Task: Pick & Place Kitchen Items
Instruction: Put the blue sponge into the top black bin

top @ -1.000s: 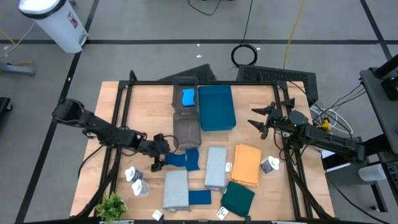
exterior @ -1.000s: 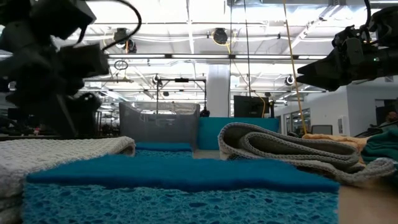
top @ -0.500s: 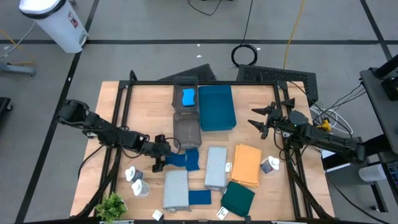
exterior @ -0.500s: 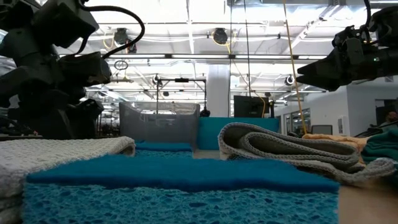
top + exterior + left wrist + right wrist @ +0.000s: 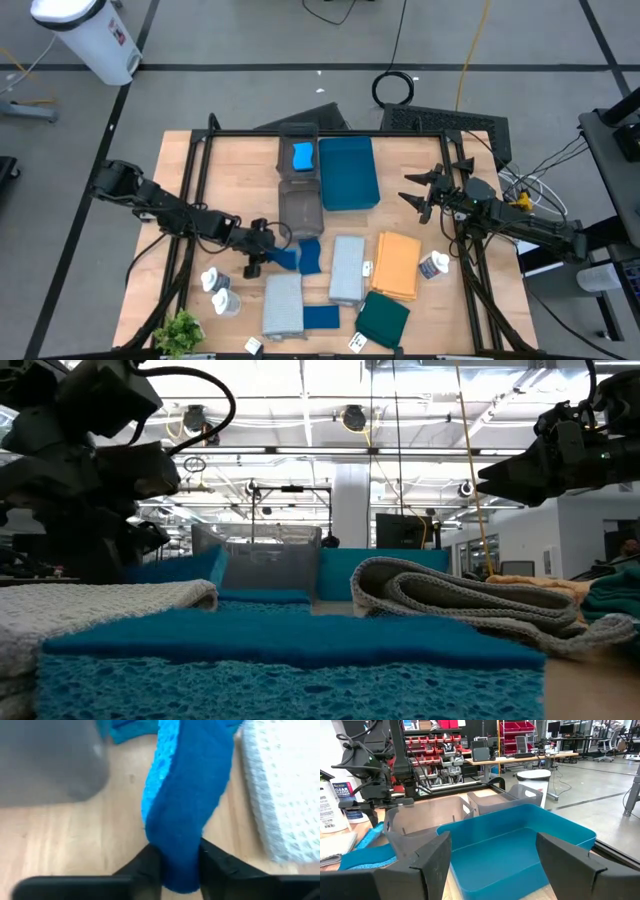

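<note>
Left tool (image 5: 175,865): jaws now closed from wide onto blue sponge (image 5: 187,805), lifting one end off the table (image 5: 200,160); pick secured. Right tool (image 5: 425,195): apart, waiting far right.

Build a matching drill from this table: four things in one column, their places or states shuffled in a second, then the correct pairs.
Things
1. left pincer
2. right pincer
3. bright blue sponge
4. orange cloth

Places or states
A. lying inside the grey tray
B. open, raised beside the teal tray
C. flat on the table, next to the pale grey cloth
D. closed on a dark blue sponge

Pairs: 1-D, 2-B, 3-A, 4-C
</note>
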`<state>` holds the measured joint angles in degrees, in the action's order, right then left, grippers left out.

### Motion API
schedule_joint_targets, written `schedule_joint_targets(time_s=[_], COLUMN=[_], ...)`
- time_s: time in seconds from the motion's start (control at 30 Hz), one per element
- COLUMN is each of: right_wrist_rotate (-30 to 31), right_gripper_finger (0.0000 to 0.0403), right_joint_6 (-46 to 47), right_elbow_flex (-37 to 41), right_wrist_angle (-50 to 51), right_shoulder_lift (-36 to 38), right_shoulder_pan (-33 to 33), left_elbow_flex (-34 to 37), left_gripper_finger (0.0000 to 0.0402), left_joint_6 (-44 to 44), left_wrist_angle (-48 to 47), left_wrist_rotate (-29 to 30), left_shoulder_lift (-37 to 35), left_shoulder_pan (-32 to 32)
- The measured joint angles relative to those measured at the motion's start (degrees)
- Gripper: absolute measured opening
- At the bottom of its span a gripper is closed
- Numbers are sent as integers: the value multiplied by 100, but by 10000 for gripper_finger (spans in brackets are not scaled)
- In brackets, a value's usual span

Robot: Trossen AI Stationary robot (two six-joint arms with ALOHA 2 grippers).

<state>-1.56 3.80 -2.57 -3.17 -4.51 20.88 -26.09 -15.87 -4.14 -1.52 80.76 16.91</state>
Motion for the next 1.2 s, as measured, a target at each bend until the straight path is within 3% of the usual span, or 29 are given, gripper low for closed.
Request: schedule_joint_targets(time_s=[0.23, 0.5, 0.67, 0.93, 1.2], right_wrist_rotate=[0, 0, 0, 0, 1], right_gripper_finger=[263, 263, 263, 263, 263], right_joint_6=[-1, -1, -1, -1, 0], right_elbow_flex=[0, 0, 0, 0, 0], right_wrist_angle=[-1, 1, -1, -1, 1], right_shoulder_lift=[0, 0, 0, 0, 0], right_shoulder_pan=[2, 2, 1, 2, 0], left_elbow_flex=[-168, -542, -864, -1533, -1526], left_gripper_finger=[20, 41, 25, 34, 16], left_joint_6=[464, 571, 406, -16, 117], left_wrist_angle=[-350, -1175, -1219, -945, 143], left_wrist_rotate=[0, 550, 1147, 2605, 2706], left_shoulder_lift=[-460, -1237, -1730, -2167, -1791], left_shoulder_pan=[2, 4, -118, -952, -2316])
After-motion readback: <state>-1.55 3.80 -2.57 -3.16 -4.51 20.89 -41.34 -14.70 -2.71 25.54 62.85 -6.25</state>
